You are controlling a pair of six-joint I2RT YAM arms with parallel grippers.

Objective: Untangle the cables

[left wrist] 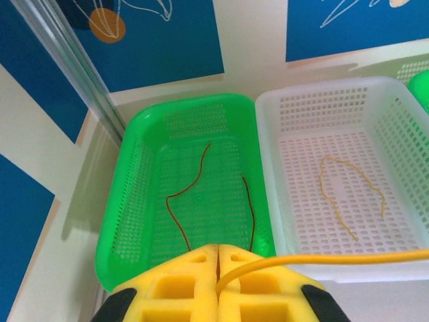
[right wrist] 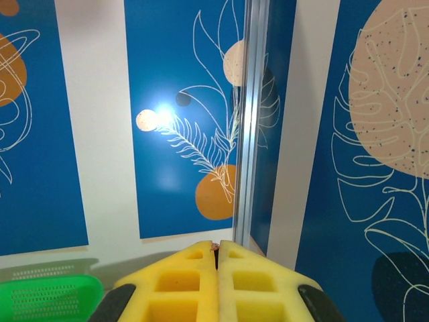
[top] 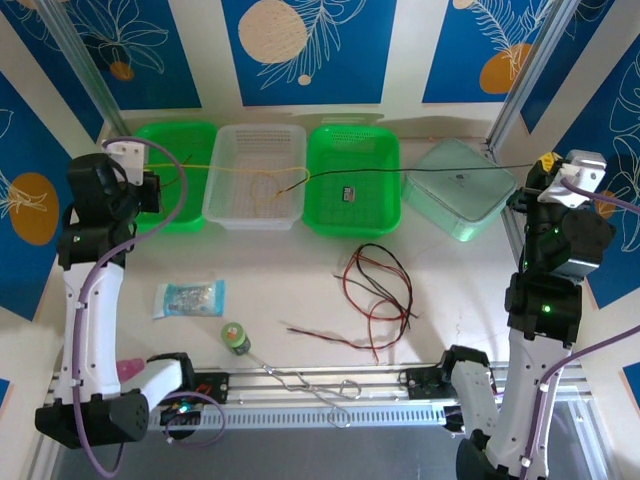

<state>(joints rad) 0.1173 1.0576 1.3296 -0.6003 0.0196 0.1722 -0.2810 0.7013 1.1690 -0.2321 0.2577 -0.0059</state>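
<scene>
My left gripper (top: 153, 188) (left wrist: 218, 263) is shut on one end of a yellow cable (top: 230, 168) (left wrist: 335, 257), held above the left green basket (left wrist: 144, 174). That cable runs right, taut, over the white basket (top: 225, 195) and meets a black cable (top: 440, 168) near the middle green basket. The black cable stretches on to my right gripper (top: 546, 163) (right wrist: 217, 249), shut on its end; a frayed tip pokes out between the pads. A loose bunch of red and black cables (top: 378, 285) lies on the table. Two red-brown wires (left wrist: 184, 191) lie in the left green basket, and a yellow one (left wrist: 350, 194) lies in the white basket.
A middle green basket (top: 375, 215) holds a small black item (top: 347, 193). A pale green lidded box (top: 460, 190) stands at the back right. A blue packet (top: 190, 297), a small green object (top: 236, 338) and a bent silver wire (top: 315, 382) lie near the front.
</scene>
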